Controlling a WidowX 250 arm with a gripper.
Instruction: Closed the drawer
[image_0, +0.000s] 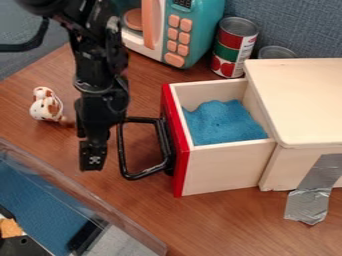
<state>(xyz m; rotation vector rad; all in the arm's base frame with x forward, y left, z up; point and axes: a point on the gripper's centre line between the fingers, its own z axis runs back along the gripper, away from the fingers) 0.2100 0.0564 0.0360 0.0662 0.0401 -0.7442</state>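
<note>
in the camera view, the gripper hangs just left of the black handle; i cannot tell whether its jaws are spread or pressed together. the drawer stands open, jutting left from the wooden box, with blue stuff inside. 2 cans stand on the far side.

soft indoor light, faint shadows

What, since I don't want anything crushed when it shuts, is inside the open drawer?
A lumpy blue mass, perhaps cloth or sand, lies in the drawer. It hides the bottom beneath it, and the wooden box hides any part further back.
</note>
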